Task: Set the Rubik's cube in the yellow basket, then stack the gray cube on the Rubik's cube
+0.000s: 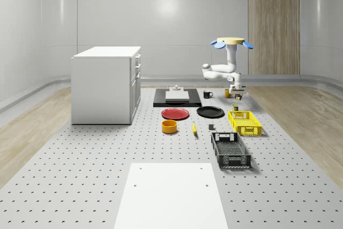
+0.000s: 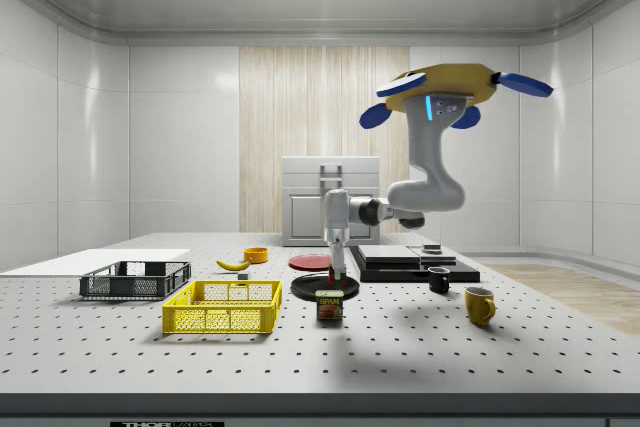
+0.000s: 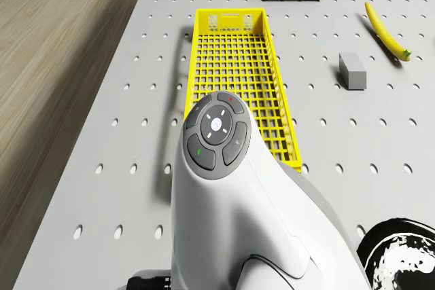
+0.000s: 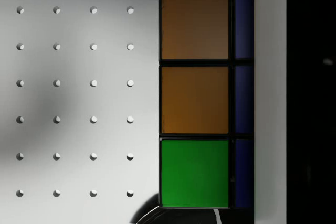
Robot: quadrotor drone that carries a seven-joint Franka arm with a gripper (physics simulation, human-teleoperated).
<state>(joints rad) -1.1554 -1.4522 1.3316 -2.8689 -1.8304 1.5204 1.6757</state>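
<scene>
The drone point(image 2: 447, 85) hovers beyond the basket's point(image 1: 244, 122) far end; the end effector point(image 1: 237, 96) grasps the Rubik's cube point(image 4: 195, 99) above the perforated table.

Round yellow flat drone body point(image 2: 446, 84) with blue blades, smooth white bendy arm point(image 2: 430, 179), gray round button pad point(image 3: 217, 134) with tiny red and green dots.

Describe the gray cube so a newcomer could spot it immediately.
Start at the yellow basket on the perforated table, with the dark gray crate nearer the whole-scene camera. The gray cube lies on the bare tabletop between that basket and the banana. It is the only small, plain gray block there, solid rather than mesh.
</scene>
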